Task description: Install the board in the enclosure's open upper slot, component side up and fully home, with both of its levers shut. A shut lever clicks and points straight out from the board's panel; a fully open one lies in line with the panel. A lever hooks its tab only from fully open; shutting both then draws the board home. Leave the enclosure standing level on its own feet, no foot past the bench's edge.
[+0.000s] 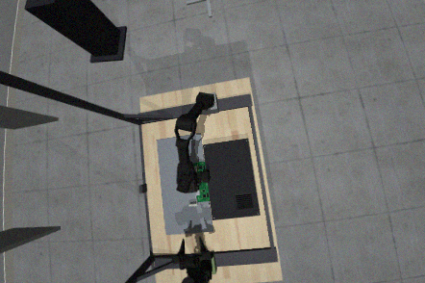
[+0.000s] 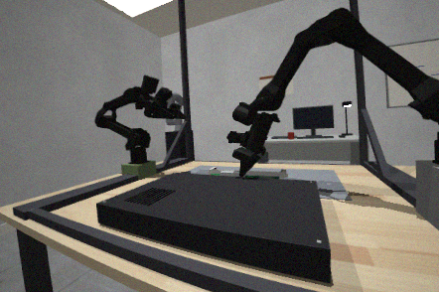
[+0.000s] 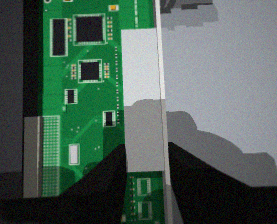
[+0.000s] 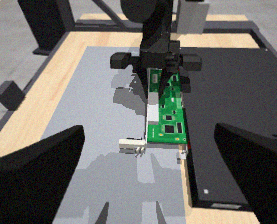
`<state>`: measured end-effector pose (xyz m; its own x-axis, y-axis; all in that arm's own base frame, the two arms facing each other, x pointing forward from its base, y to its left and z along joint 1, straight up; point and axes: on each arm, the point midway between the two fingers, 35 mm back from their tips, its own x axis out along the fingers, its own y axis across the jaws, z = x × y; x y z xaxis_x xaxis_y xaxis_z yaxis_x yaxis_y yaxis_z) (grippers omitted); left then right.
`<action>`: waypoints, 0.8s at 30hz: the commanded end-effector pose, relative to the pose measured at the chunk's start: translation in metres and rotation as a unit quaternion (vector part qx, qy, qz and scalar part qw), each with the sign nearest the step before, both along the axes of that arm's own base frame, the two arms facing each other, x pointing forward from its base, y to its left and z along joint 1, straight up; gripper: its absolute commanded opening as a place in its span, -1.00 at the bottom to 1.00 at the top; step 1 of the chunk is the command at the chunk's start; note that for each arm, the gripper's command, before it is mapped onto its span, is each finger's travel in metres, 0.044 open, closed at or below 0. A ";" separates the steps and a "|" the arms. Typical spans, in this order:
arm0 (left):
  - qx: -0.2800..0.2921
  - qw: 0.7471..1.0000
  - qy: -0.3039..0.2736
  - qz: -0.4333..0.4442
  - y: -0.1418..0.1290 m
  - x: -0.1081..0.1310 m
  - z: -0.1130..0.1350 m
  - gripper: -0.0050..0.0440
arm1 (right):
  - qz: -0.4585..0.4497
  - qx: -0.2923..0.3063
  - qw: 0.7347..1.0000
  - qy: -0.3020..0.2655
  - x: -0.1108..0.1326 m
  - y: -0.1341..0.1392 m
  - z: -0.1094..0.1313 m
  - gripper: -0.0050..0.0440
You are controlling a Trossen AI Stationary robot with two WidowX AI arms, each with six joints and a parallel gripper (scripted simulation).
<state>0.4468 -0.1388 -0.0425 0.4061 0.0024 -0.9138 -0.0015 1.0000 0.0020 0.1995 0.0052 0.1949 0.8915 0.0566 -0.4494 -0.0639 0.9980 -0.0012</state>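
Pale wood grain shows on the table (image 1: 150, 156) (image 2: 369, 265) (image 4: 59, 75), where a blue-grey mat (image 1: 170, 180) (image 3: 229, 85) (image 4: 79, 100) lies beside the dark enclosure (image 1: 231, 170) (image 2: 214, 211) (image 3: 4, 75) (image 4: 229, 100). My left gripper (image 1: 204, 176) (image 2: 243, 173) (image 3: 145, 149) (image 4: 153, 98) is closed on the green board (image 1: 204, 193) (image 2: 272, 174) (image 3: 89, 110) (image 4: 161, 125), with the fingers astride its panel (image 3: 163, 100) (image 4: 147, 112). Component side up, the board lies along the enclosure's mat-side flank. Its long axis runs nearly parallel to that flank, and the edge away from the panel faces the enclosure. I cannot tell how far, if at all, that edge has entered the slot.

So the coming move, as I judge it, is sideways: from the panel toward the enclosure, square across the board's length. A little skew could jam one end.

My right gripper (image 1: 192, 243) (image 2: 181, 113) (image 4: 149, 130) stands wide open with nothing in it, off the board's near end in its own wrist view. It is the closer one to the lever (image 1: 193, 202) (image 4: 131, 144) there, which seems to point outward from the panel; that would need swinging fully open before it can hook. The other lever I cannot make out.
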 end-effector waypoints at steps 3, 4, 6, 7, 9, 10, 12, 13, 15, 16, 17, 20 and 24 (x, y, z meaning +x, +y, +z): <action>-0.009 0.999 -0.031 0.005 0.014 0.011 0.026 -0.46 | -0.012 0.002 1.000 -0.002 0.006 -0.002 -0.002 0.84; -0.009 0.999 -0.031 0.005 0.016 0.011 0.026 -0.46 | -0.013 0.002 1.000 -0.002 0.007 -0.002 -0.003 0.84; -0.009 0.999 -0.031 0.005 0.020 0.011 0.026 -0.46 | -0.018 0.002 1.000 -0.002 0.008 -0.003 -0.005 0.84; -0.009 0.999 -0.031 0.005 0.020 0.011 0.026 -0.46 | -0.020 0.002 1.000 -0.002 0.009 -0.003 -0.006 0.84; -0.009 0.999 -0.031 0.005 0.022 0.011 0.026 -0.46 | -0.021 0.002 1.000 -0.002 0.009 -0.003 -0.006 0.84; -0.009 0.999 -0.031 0.005 0.022 0.011 0.026 -0.46 | -0.021 0.002 1.000 -0.002 0.009 -0.003 -0.006 0.84; -0.009 0.999 -0.031 0.005 0.026 0.011 0.026 -0.46 | -0.025 0.002 1.000 -0.002 0.011 -0.004 -0.007 0.84; -0.009 0.999 -0.031 0.005 0.027 0.011 0.026 -0.46 | -0.027 0.002 1.000 -0.001 0.011 -0.004 -0.008 0.84; -0.009 0.999 -0.031 0.005 0.030 0.011 0.026 -0.46 | -0.032 0.002 0.999 -0.001 0.013 -0.005 -0.010 0.84; -0.009 0.999 -0.031 0.005 0.031 0.011 0.026 -0.46 | -0.033 0.002 0.999 -0.001 0.014 -0.006 -0.011 0.84; -0.008 0.999 -0.031 0.005 0.031 0.011 0.026 -0.46 | -0.035 0.002 0.999 -0.001 0.014 -0.006 -0.011 0.84; -0.008 0.999 -0.035 0.005 0.030 0.014 0.028 -0.46 | -0.041 0.002 0.999 -0.001 0.016 -0.007 -0.013 0.84; -0.005 1.000 -0.024 0.006 0.030 0.007 0.014 -0.46 | -0.049 0.002 0.999 -0.002 0.018 -0.008 -0.016 0.84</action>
